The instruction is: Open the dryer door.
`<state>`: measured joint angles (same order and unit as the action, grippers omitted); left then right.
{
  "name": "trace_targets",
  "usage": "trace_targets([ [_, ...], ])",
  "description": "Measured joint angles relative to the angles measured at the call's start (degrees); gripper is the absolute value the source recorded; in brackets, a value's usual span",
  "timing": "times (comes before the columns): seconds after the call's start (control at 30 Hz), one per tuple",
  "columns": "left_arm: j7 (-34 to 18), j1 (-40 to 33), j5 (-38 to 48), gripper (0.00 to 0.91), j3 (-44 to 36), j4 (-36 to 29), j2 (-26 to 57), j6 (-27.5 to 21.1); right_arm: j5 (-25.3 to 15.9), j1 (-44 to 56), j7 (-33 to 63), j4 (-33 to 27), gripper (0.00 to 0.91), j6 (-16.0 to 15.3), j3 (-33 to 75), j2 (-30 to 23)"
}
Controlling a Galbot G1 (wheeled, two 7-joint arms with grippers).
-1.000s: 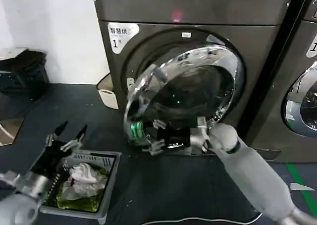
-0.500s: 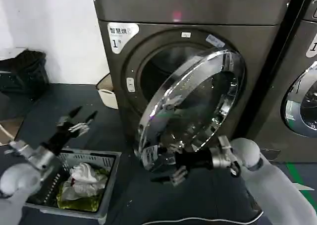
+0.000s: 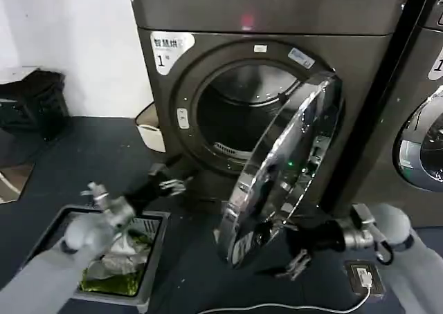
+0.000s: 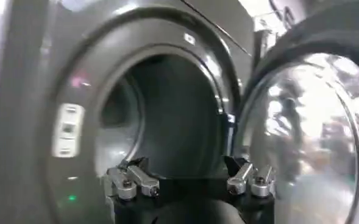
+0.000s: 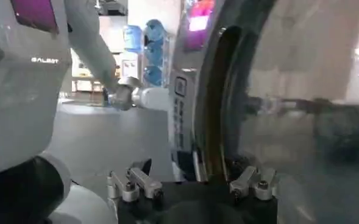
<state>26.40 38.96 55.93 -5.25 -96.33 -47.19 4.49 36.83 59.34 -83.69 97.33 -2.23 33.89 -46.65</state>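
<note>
The dryer point(image 3: 277, 10), dark grey with a "1" sticker, stands in front of me in the head view. The dryer door point(image 3: 284, 165) hangs roughly half open on its right hinge, and the dark drum point(image 3: 235, 113) shows. My right gripper point(image 3: 292, 248) is at the door's lower edge, open; in the right wrist view the door's chrome rim point(image 5: 209, 122) runs between the spread jaws of the gripper point(image 5: 190, 167). My left gripper point(image 3: 169, 178) is raised at the lower left of the opening, open and holding nothing. The left gripper point(image 4: 185, 164) faces the drum point(image 4: 167, 115), with the door point(image 4: 301, 134) beside it.
A grey laundry basket point(image 3: 154, 248) with clothes sits on the dark floor under my left arm. A twin machine point(image 3: 422, 141) stands at the right. A black crate point(image 3: 34, 103) is at the far left, a white tub point(image 3: 151, 131) by the wall, a cable point(image 3: 277, 307) on the floor.
The door has swung much further open, away from the drum. My right gripper has moved right and down with its lower edge. My left arm has risen from the basket toward the opening.
</note>
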Motion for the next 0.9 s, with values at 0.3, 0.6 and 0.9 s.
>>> trace_targets([
  [0.3, 2.0, -5.6, -3.3, 0.907, -9.7, 0.8, -5.2, 0.9, 1.2, 6.6, 2.9, -7.8, 0.907, 1.6, 19.9, -0.9],
  [0.6, 2.1, -8.1, -4.6, 0.907, -15.7, -1.0, -8.0, 1.0, 0.3, 13.0, 20.4, -7.0, 0.907, 1.1, 39.2, -5.8],
  [0.9, 1.4, -11.7, -4.7, 0.907, -22.3, -2.2, -10.1, 1.1, -1.3, 18.3, 46.7, -1.4, 0.907, -0.5, 59.6, -12.4],
])
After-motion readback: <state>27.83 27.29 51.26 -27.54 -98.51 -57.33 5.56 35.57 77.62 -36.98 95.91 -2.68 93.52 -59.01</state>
